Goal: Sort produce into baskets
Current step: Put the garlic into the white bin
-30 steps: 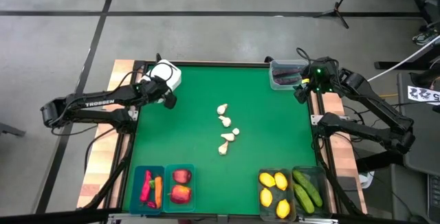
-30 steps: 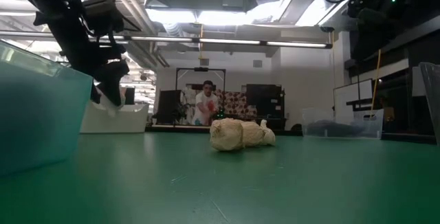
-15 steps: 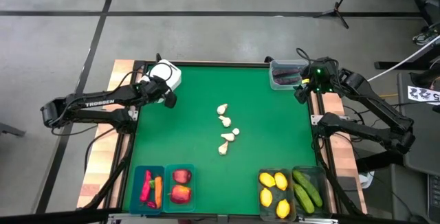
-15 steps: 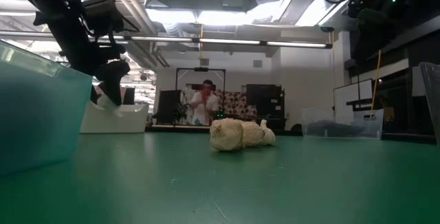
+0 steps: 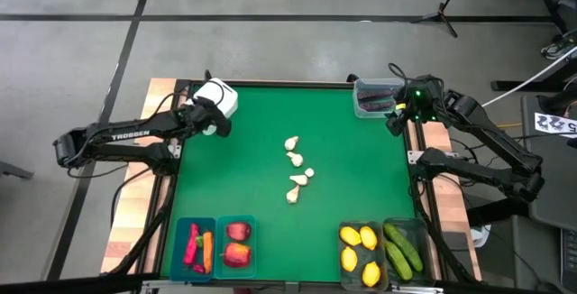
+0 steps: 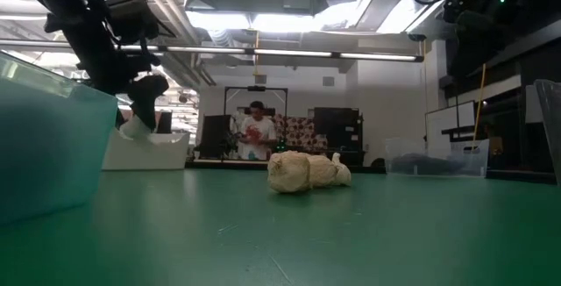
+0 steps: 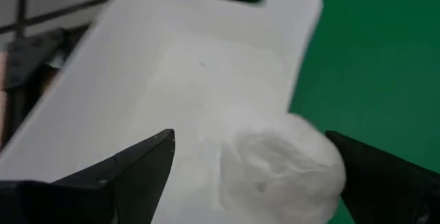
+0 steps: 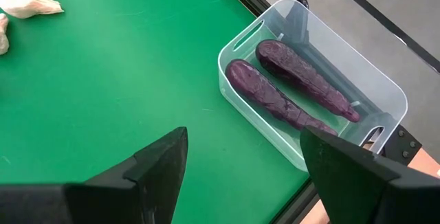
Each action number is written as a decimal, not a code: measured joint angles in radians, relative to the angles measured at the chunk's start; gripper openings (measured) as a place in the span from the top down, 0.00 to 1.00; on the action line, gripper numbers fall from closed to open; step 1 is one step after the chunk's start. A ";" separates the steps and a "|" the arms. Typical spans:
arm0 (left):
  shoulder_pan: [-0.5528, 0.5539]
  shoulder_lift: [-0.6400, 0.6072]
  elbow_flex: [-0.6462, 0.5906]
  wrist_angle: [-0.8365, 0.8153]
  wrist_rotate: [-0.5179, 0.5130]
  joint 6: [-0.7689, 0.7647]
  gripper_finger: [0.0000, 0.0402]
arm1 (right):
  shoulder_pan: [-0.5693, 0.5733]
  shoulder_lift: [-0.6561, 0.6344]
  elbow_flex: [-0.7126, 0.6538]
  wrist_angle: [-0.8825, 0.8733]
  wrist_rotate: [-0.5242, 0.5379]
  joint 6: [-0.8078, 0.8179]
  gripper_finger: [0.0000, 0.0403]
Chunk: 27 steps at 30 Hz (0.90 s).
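- Left tool sits over the white box at the far left corner of the worktop, fingers spread wide, and a garlic bulb lies between them, looking let go into the box.
- So I'd call this the drop-off step for the garlic: one bulb delivered, tool wide open above it.
- Loose garlic waits mid-worktop, several bulbs in a loose line, well apart from every bin.
- Next move, as I judge it: lift clear of the box wall, swing to the nearest bulb, and come down with fingers straddling it; they lie close together, so a neighbour could get nudged.
- Right tool hovers by the clear tub at the far right corner, fingers apart, holding nothing; two eggplants lie inside the tub.
- Near edge: peppers and carrot, apples, lemons and cucumbers are already binned.
- Hard to tell: whether the bulb rests on the box floor or against its wall, and the low view stacks the loose garlic into one lump.
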 joint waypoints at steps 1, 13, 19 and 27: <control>0.000 0.000 0.000 0.005 -0.023 -0.017 0.10 | 0.000 0.000 0.000 0.000 0.000 0.000 0.30; 0.080 -0.001 0.000 -0.026 -0.157 -0.097 0.10 | 0.000 0.000 0.000 -0.008 0.000 0.000 0.30; 0.062 -0.008 0.000 0.114 -0.036 -0.002 0.10 | 0.000 0.000 0.000 -0.008 0.000 0.000 0.30; -0.111 -0.004 0.002 0.709 0.249 0.171 0.10 | 0.000 0.000 0.000 -0.006 0.000 0.000 0.30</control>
